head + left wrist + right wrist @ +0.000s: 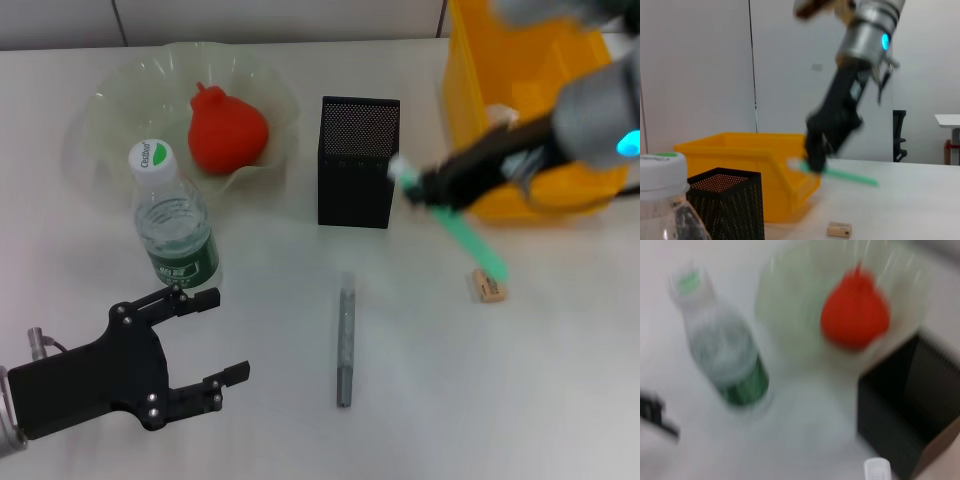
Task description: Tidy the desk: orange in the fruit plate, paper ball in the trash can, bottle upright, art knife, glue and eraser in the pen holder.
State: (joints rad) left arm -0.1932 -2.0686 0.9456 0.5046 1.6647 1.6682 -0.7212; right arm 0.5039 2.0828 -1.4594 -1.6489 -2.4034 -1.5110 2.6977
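Observation:
The orange lies in the pale-green fruit plate at the back left. In front of the plate, the bottle stands upright. Just right of the black mesh pen holder, my right gripper is shut on a green glue stick with a white cap and holds it tilted above the table. The grey art knife lies flat in the middle. The tan eraser lies to the right. A small white lump, perhaps the paper ball, shows in the yellow trash can. My left gripper hangs open at the front left, below the bottle.
In the left wrist view the right arm holds the green stick in front of the trash can, with the eraser on the table below. The right wrist view looks down on the bottle, the orange and the pen holder.

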